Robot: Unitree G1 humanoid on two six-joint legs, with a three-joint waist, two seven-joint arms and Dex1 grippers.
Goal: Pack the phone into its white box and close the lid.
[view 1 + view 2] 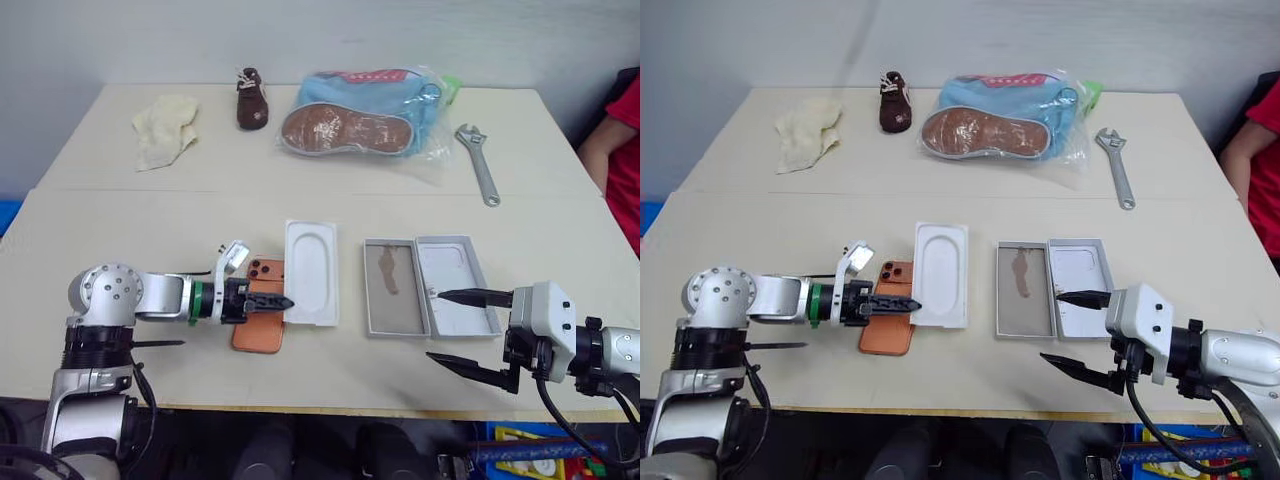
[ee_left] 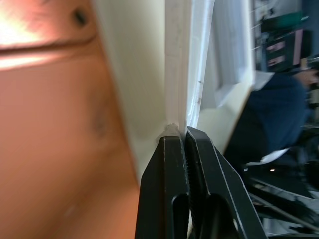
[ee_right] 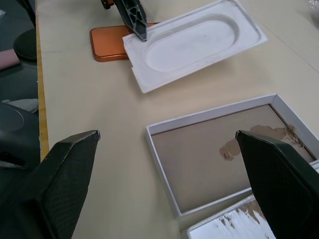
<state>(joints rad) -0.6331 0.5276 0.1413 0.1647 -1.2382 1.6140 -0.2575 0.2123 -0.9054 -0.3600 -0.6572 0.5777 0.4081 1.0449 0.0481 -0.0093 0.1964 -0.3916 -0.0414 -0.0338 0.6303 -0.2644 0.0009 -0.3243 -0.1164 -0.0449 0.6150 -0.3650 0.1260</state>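
Note:
The orange phone [image 1: 258, 332] lies flat on the table, camera bump at its far end. Across it reaches my left gripper [image 1: 285, 302], shut on the near left edge of the flat white insert [image 1: 312, 270]; the left wrist view shows its fingertips [image 2: 174, 149] pinching that thin edge. The insert [image 3: 194, 42] is held up off the table, slightly tilted, beside the phone [image 3: 107, 42]. To the right lies the white box [image 1: 392, 288], grey inside with a brown smudge, and the lid [image 1: 458, 285] touches its right side. My right gripper [image 1: 436, 325] hangs open just in front of the box and lid, holding nothing.
At the back of the table lie a cream cloth [image 1: 165, 128], a small brown shoe [image 1: 251, 98], a plastic bag with a shoe sole [image 1: 360, 115] and a wrench [image 1: 479, 160]. A person in a red sleeve [image 1: 615, 140] sits at the far right.

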